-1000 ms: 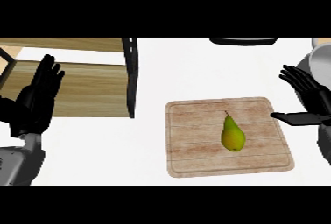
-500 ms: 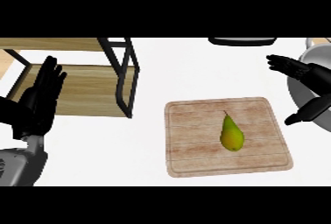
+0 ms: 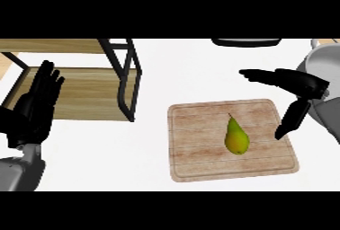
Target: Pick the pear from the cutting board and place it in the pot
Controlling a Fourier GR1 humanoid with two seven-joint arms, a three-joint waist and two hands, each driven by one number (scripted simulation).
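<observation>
L hand resting open at left edge, wooden shelf beside it; pear upright-stemmed on cutting board centre; R hand spread above board's right edge, pot behind — best approach: lower over pear's wide base, curl round.
</observation>
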